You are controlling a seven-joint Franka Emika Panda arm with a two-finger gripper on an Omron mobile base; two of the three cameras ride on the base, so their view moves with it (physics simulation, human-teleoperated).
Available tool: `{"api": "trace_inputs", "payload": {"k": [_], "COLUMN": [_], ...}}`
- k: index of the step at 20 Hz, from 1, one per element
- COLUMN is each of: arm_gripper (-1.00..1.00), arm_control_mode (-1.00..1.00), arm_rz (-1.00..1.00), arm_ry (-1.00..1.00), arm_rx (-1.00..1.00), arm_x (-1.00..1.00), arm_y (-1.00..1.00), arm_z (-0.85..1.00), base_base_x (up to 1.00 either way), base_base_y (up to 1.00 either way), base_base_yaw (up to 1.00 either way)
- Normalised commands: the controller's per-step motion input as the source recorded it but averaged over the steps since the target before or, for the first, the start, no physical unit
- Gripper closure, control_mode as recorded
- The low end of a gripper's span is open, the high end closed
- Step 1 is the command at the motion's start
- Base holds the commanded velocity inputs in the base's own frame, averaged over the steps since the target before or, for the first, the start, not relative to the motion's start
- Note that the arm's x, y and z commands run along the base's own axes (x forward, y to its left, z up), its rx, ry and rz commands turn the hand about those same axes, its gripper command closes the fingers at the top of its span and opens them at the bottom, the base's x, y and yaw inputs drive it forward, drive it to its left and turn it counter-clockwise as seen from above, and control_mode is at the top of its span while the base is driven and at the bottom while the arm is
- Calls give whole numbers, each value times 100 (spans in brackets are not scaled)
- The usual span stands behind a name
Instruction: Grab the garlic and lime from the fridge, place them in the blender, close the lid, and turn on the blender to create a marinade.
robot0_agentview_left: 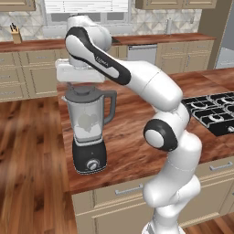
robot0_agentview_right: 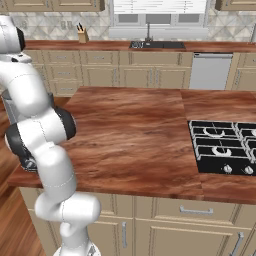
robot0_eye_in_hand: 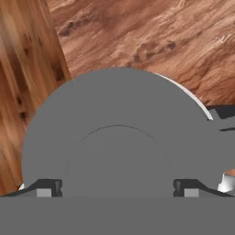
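The hand [robot0_eye_in_hand: 117, 187] hung straight above the blender [robot0_agentview_left: 89, 129], its two dark fingertips [robot0_eye_in_hand: 46, 187] spread wide, one to each side of the lid's raised knob and gripping nothing. In the hand view the lid [robot0_eye_in_hand: 114, 137] lay flat and grey under them, covering the jug's mouth, with a thin bright sliver of the jug's rim showing past its far edge. In the left base view the lid [robot0_agentview_left: 81, 91] sat level on the jug, just beneath the white hand.

Inside the clear jug a pale lump [robot0_agentview_left: 87, 122] showed behind the glass, likely the garlic and perhaps the lime with it; which was which could not be told. The blender stood near the front left corner of the wooden counter [robot0_agentview_left: 132, 132], its round silver dial [robot0_agentview_left: 93, 165] facing forward on the black base, with the stove [robot0_agentview_left: 212, 112] well apart to the right.

By this look the fetching and loading seemed done, and the lid was on and let go. What remained, I judged, was to bring the hand down to the dial and switch the blender on.
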Motion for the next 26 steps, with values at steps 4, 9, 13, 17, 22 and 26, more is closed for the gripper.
{"api": "trace_inputs", "payload": {"k": [4,9,13,17,22,26], "arm_gripper": [-100,-100,-100,-100,-100,-100], "arm_control_mode": [-100,-100,-100,-100,-100,-100], "arm_rz": [0,0,0,0,0,0], "arm_ry": [-17,-30,-35,-30,-23,-15], "arm_rx": [0,0,0,0,4,4], "arm_x": [-18,-78,-100,-100,-100,-100], "arm_y": [0,-4,-44,-65,-73,-47], "arm_z": [16,11,-23,-56,-68,-74], "base_base_x": [0,0,0,0,0,0], "base_base_y": [0,0,0,0,0,0], "base_base_yaw": [0,0,0,0,0,0]}}
